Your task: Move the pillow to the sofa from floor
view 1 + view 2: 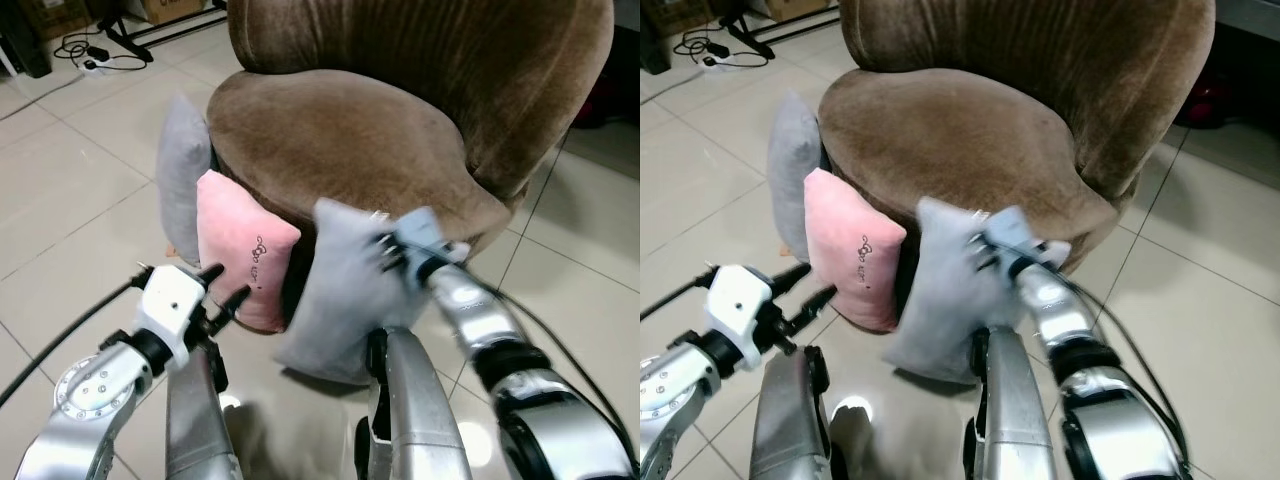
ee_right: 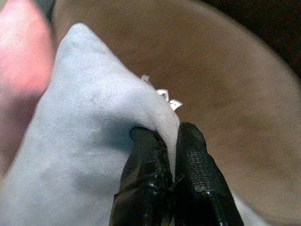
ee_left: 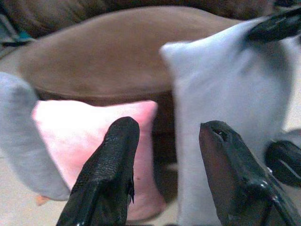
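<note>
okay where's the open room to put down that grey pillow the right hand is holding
The brown sofa seat is bare from its front edge to the backrest. Its front is crowded: the pink pillow and another grey pillow lean there, beside the held grey pillow pinched by the right hand. The left hand hovers by the pink one.

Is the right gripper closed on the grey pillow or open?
Closed. In the right wrist view the right gripper pinches the top edge of the grey pillow between its fingers, with fabric bunched there.
</note>
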You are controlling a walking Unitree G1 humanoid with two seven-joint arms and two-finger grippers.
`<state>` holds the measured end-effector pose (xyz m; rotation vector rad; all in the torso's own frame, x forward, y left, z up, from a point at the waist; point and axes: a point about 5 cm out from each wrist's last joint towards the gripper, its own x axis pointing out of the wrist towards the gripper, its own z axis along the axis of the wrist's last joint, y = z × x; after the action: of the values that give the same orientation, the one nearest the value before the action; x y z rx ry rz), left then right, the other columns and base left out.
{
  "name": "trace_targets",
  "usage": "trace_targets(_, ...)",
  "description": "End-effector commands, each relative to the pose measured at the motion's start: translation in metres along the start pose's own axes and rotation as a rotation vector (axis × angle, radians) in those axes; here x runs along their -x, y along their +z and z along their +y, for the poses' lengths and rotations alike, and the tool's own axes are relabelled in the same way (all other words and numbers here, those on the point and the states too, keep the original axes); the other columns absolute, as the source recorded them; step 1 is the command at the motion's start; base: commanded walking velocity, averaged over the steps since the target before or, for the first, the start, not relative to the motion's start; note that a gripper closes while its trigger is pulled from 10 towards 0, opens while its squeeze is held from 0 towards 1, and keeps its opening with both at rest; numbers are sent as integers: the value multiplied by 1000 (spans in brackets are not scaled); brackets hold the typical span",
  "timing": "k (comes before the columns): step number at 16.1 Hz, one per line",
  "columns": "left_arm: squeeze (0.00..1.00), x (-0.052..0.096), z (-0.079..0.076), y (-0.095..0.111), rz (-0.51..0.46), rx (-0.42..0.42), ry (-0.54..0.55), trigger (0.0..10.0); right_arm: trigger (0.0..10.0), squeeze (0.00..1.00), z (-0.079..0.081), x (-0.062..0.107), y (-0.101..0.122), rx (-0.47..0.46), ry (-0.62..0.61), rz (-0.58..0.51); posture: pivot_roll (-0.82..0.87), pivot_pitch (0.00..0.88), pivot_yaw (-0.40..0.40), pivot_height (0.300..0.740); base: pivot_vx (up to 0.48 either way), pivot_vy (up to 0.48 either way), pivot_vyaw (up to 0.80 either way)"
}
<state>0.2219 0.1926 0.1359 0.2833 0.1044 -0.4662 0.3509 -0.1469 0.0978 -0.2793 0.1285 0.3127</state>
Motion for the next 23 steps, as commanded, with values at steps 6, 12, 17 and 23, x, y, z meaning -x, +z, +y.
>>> trace_targets(6,0,1,16,25,-109,-19,175,10000,0,0,-120,71,197,-23,-427,-737,41,0,-29,472,0,0,0)
trace_targets(12,0,-3,13,27,-116,-16,176,10000,10000,0,-67,40,148,-81,-269,-437,47,0,-28,472,0,0,0)
trace_targets(17,0,-4,16,25,-107,-18,215,10000,10000,0,26,20,98,-115,1,-236,60,0,-39,472,0,0,0)
trace_targets(23,0,-8,10,21,-99,10,234,10000,10000,0,34,25,85,-229,-54,-193,50,0,-38,526,0,0,0)
